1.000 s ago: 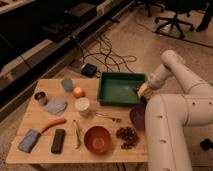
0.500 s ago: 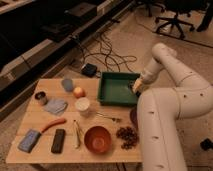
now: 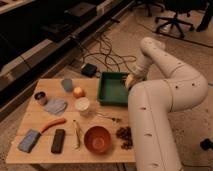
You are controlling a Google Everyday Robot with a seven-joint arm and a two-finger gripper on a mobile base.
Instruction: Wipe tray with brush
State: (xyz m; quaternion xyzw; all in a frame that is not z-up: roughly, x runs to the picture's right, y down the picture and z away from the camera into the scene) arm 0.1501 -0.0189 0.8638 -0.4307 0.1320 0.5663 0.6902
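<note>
Camera view shows you, nearest, the orange-red bowl [image 3: 97,139] on the wooden table [image 3: 30,120]. Farther back, the dark-green tray [image 3: 112,94] sits at the table's far right. At its right rim the gripper [image 3: 134,76] is shut; whether it grips the brush you cannot tell.

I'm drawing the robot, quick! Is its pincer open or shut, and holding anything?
Pincer: at the right edge of the green tray; it is shut, but whether it is holding the brush cannot be told.
</note>
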